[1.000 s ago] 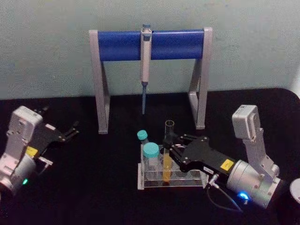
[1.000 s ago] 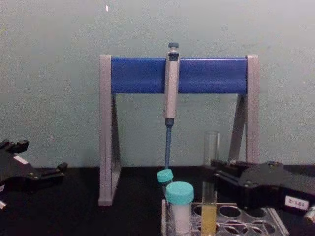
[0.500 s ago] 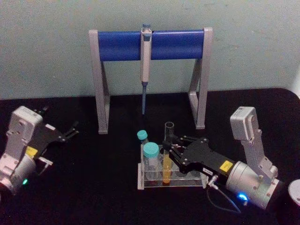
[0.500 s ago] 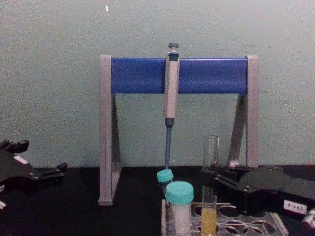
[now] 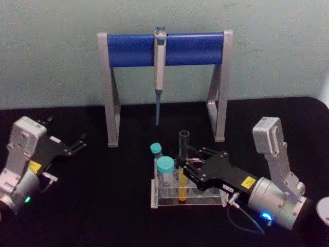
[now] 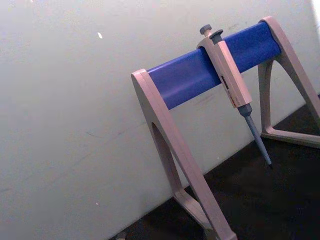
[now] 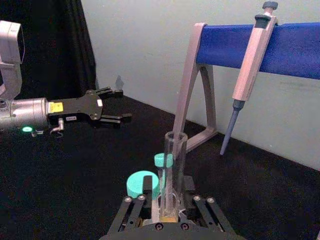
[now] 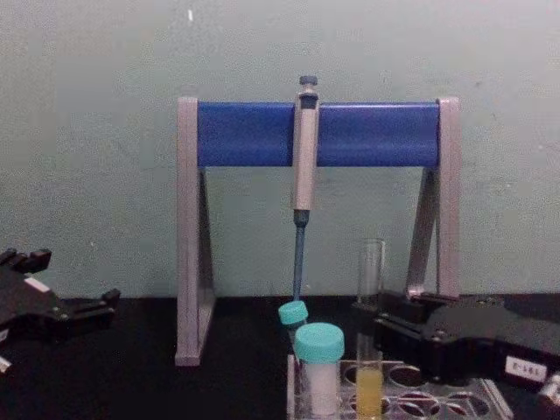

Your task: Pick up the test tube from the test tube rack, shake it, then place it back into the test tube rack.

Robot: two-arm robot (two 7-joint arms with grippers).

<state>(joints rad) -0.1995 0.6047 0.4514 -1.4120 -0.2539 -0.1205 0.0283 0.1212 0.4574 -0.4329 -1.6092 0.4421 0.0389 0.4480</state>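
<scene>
The test tube (image 5: pixel 183 149) is a slim clear glass tube with yellow-orange liquid in its bottom. It stands upright with its lower end in a hole of the clear test tube rack (image 5: pixel 205 199) at the table's front centre. My right gripper (image 5: pixel 184 163) reaches in from the right and is opening around the test tube just above the rack's top plate. In the right wrist view the test tube (image 7: pixel 174 170) rises between the fingers of the right gripper (image 7: pixel 167 192). The chest view shows the test tube (image 8: pixel 372 350) and the rack (image 8: pixel 437 385). My left gripper (image 5: pixel 79 142) is parked open at the far left.
Two teal-capped white vials (image 5: pixel 165 170) stand in the rack's left end, close beside the tube. Behind the rack is a grey-and-blue pipette stand (image 5: pixel 195 49) with a pipette (image 5: pixel 160 72) hanging from it. A pale round object (image 5: pixel 324 208) sits at the right edge.
The tube and my right gripper have hardly moved over the rack, and the gripper has opened a little. The left arm has stayed still.
</scene>
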